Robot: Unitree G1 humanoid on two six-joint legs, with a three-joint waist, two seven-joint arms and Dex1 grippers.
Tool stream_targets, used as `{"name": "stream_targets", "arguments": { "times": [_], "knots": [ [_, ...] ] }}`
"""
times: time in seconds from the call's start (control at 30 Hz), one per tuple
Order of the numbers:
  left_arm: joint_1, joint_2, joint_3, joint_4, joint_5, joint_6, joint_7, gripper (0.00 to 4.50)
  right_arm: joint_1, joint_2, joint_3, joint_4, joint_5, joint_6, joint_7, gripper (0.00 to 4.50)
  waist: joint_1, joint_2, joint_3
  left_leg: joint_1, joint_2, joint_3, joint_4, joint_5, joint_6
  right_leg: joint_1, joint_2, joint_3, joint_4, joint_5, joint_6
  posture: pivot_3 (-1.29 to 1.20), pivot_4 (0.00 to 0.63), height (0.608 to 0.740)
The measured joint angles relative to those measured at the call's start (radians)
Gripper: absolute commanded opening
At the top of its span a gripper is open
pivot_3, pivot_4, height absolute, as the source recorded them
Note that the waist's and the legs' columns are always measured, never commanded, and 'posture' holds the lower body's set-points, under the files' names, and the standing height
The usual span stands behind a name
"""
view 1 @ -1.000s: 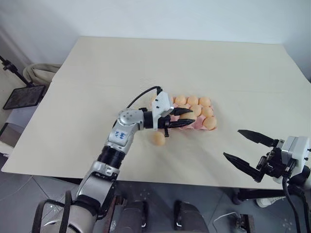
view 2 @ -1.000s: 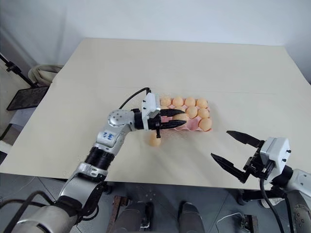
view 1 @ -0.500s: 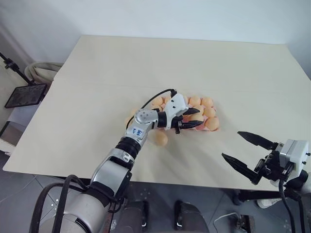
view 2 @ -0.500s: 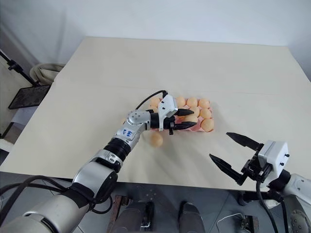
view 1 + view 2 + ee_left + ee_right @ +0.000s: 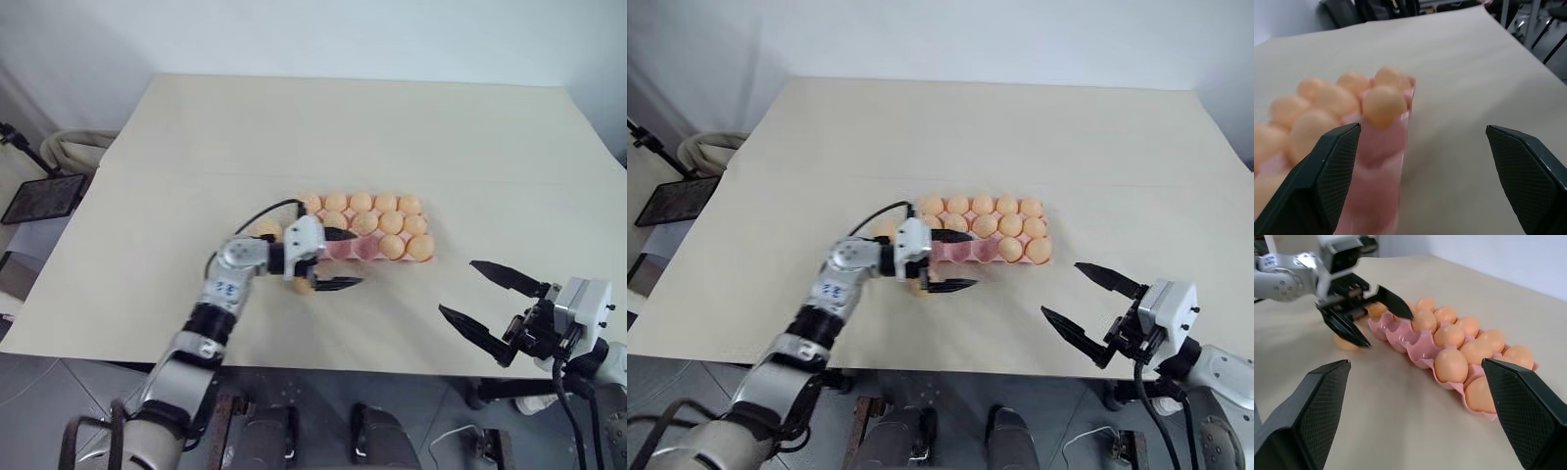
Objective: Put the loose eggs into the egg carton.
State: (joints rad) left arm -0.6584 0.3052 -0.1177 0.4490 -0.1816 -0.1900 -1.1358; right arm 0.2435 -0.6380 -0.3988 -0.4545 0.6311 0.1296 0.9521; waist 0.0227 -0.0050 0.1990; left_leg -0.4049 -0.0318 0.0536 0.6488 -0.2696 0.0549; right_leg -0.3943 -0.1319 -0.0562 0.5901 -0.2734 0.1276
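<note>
My left gripper (image 5: 331, 259) hangs spread beside the egg carton (image 5: 367, 247); a careless sweep could roll the loose egg (image 5: 300, 285) away

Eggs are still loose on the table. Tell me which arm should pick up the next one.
Left. The left gripper is open right beside a loose egg at the egg carton's near end. The right gripper, also open, hangs off the table's near edge, well away from it.

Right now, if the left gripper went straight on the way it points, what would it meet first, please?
Probably the egg carton: the left gripper, open, points along the carton's near row, its far finger over the empty cups. Depth is uncertain.
</note>
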Motion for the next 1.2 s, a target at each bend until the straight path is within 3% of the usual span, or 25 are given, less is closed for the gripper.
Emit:
{"name": "stream_targets", "arguments": {
  "times": [0.17, 0.47, 0.8, 1.2],
  "knots": [
    [0.165, 0.164, 0.080, -0.233, -0.089, 0.063, -0.037, 4.44, -0.036, -0.027, 0.006, 0.045, -0.004, -0.003, 0.057, 4.50, -0.003, 0.001, 0.000, 0.000, 0.001, -0.001, -0.001, -0.001, -0.001, 0.000, 0.000, 0.007, -0.001, -0.001, -0.001, 0.00, 0.150, 0.740],
    [0.439, 0.317, 0.231, -0.411, -0.134, 0.142, 0.027, 4.44, -0.107, -0.058, 0.019, 0.134, -0.005, -0.001, 0.128, 4.50, -0.003, 0.001, 0.000, 0.000, 0.002, -0.001, -0.003, -0.001, -0.001, -0.001, -0.001, 0.006, -0.003, -0.001, -0.003, 0.00, 0.150, 0.740],
    [0.707, 0.428, 0.452, -0.564, -0.248, 0.234, 0.061, 4.44, -0.140, -0.101, 0.024, 0.189, -0.005, 0.002, 0.195, 4.50, -0.004, 0.001, 0.000, 0.000, 0.004, -0.001, -0.005, -0.003, -0.002, -0.001, 0.000, 0.006, -0.005, -0.003, -0.006, 0.00, 0.150, 0.740],
    [0.829, 0.457, 0.510, -0.608, -0.284, 0.271, 0.052, 4.44, -0.123, -0.127, 0.016, 0.225, -0.015, -0.039, 0.261, 4.50, -0.002, 0.002, 0.000, 0.000, 0.004, 0.002, -0.014, -0.003, -0.003, -0.005, 0.000, 0.005, -0.008, -0.003, -0.007, 0.00, 0.150, 0.740]
  ]
}}
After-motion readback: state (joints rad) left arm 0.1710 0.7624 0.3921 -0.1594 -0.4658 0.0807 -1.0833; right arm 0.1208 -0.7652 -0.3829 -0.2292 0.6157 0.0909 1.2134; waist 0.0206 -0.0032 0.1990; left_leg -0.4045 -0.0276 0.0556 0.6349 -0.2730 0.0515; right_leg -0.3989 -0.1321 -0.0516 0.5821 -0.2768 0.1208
